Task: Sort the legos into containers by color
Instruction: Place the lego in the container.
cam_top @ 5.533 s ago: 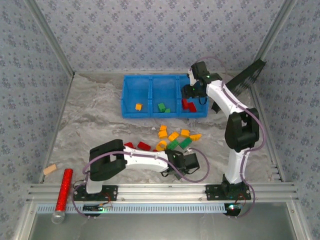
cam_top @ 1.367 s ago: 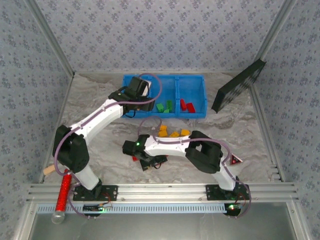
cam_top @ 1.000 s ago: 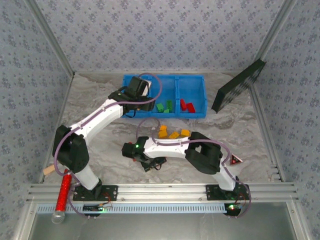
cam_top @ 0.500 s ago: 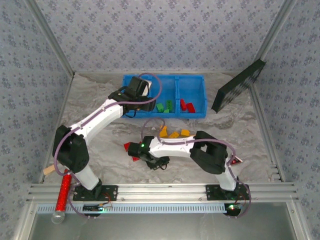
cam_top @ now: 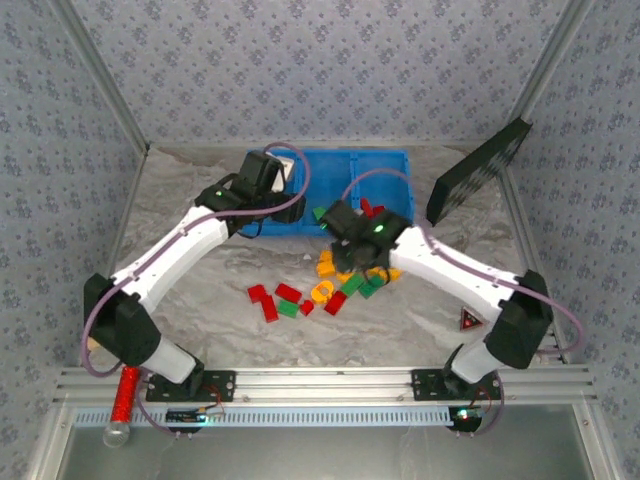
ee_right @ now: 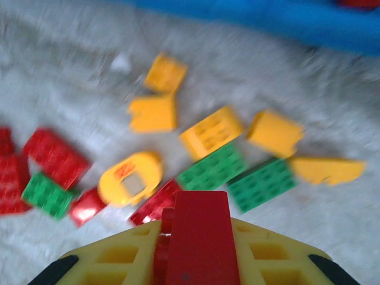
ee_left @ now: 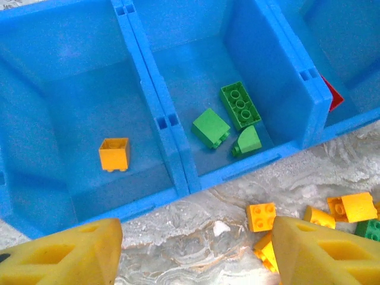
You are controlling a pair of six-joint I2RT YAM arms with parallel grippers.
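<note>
The blue tray stands at the back, its three containers side by side. In the left wrist view the left one holds one orange brick, the middle one holds green bricks, and a red one shows in the right one. Loose legos in red, green and yellow-orange lie in front of the tray. My left gripper hangs open over the tray's front edge, its fingers holding nothing. Above the pile, my right gripper is shut on a red brick.
A black panel leans at the back right. A red glittery tube lies at the near left by the rail. A small red triangle sits on the cloth near the right arm. Patterned walls close in three sides.
My right gripper shut on a red brick at the left of the pile, then rose and swung back right toward the tray. The left arm moved up from the pile and is now open over the tray.
</note>
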